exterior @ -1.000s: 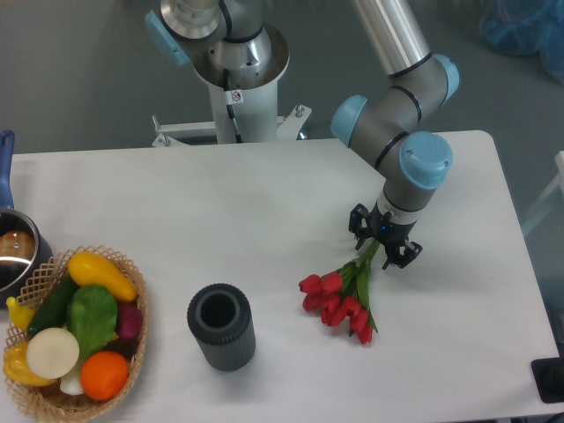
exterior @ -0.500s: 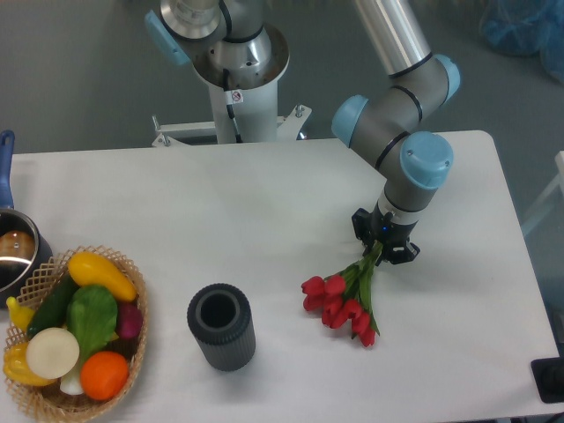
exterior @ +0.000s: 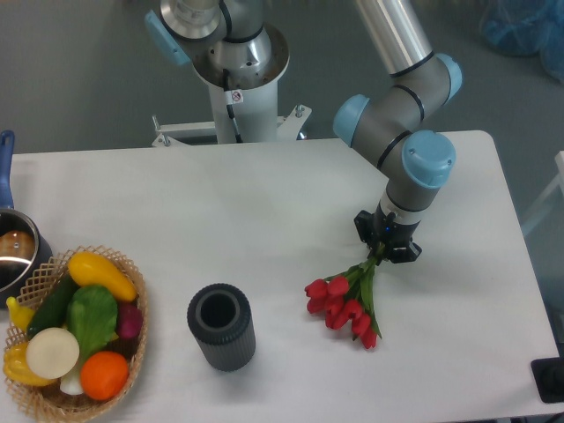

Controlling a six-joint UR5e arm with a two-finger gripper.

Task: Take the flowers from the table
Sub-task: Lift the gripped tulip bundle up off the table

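The flowers (exterior: 345, 305), a small bunch of red tulips with green leaves, lie at the right of the white table (exterior: 264, 203), blooms pointing toward the front edge. Their thin green stems run up and to the right into my gripper (exterior: 385, 251). The gripper points straight down over the stem ends, its dark fingers shut on the stems. The stem tips are hidden under the gripper body. From this view I cannot tell whether the blooms rest on the table or hang just above it.
A dark ribbed cylinder cup (exterior: 220, 326) stands upright left of the flowers. A wicker basket (exterior: 132, 352) of fruit and vegetables sits at the front left corner, with a metal pot (exterior: 16, 251) behind it. The arm's base (exterior: 238, 70) is mounted beyond the table's far edge.
The gripper's fingers have closed from spread to shut on the stems. The bunch has shifted slightly to the right and toward the front.
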